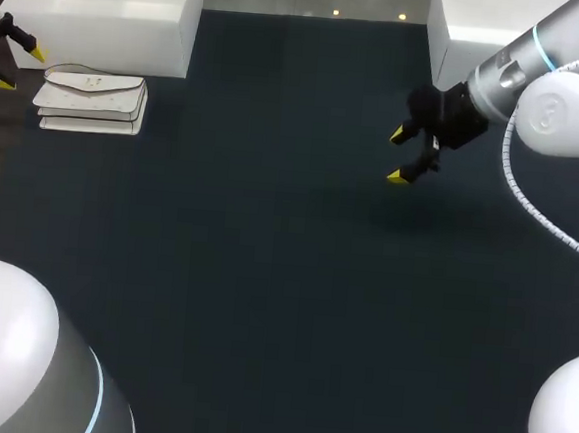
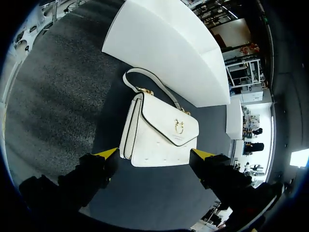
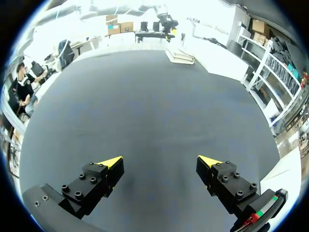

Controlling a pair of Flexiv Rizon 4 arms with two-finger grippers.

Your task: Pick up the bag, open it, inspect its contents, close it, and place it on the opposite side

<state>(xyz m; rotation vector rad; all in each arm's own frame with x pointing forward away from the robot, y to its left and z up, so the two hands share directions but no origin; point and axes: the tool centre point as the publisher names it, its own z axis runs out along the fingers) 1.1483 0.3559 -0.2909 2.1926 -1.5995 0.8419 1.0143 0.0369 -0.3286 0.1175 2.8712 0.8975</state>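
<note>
On dark table (image 1: 265,275), bag (image 1: 90,103) beside box (image 1: 105,11)

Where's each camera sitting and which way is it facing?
Head view: above and behind the robot, looking down on the table; left pincer by the white handbag, right pincer over mid-table.
Left wrist view: on the left arm, facing the handbag; its pincer shows, open.
Right wrist view: on the right arm, facing the table; its pincer shows, open.
Shared: head and left wrist views both show the handbag and white box beside it.
</note>
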